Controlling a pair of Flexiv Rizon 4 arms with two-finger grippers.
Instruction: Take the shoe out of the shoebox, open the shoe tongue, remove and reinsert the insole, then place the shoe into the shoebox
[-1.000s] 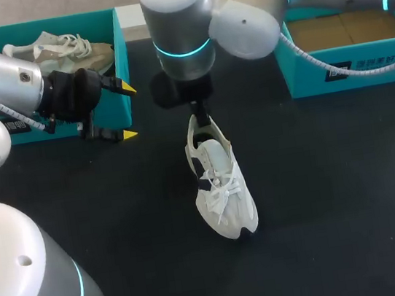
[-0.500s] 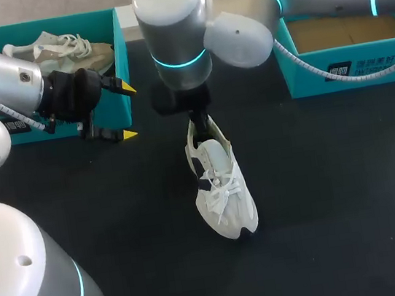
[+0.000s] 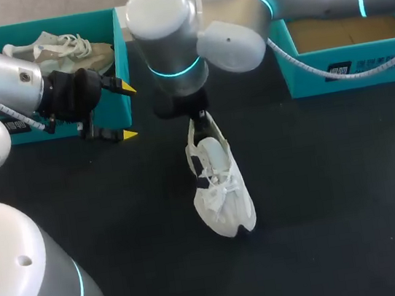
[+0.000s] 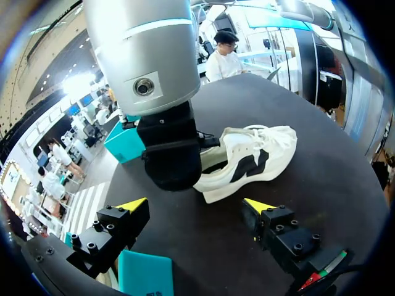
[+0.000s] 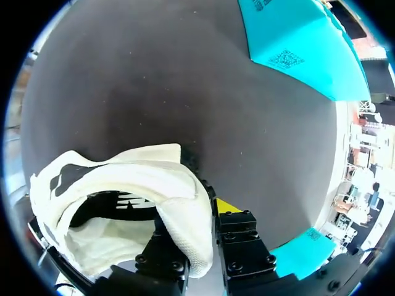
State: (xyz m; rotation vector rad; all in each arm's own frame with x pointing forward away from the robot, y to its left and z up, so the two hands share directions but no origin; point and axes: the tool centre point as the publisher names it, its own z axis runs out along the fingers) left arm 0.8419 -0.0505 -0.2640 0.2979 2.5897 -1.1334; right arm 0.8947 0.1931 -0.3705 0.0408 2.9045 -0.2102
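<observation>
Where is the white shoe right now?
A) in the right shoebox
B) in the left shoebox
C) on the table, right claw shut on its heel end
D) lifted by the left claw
C: the white shoe lies on the table, with the right claw pinching its heel end.

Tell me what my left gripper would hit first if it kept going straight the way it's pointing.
Probably the right gripper, which is clamped on the heel of the white shoe directly ahead of the open left gripper. Depth is hard to judge, so it might meet the shoe first.
</observation>
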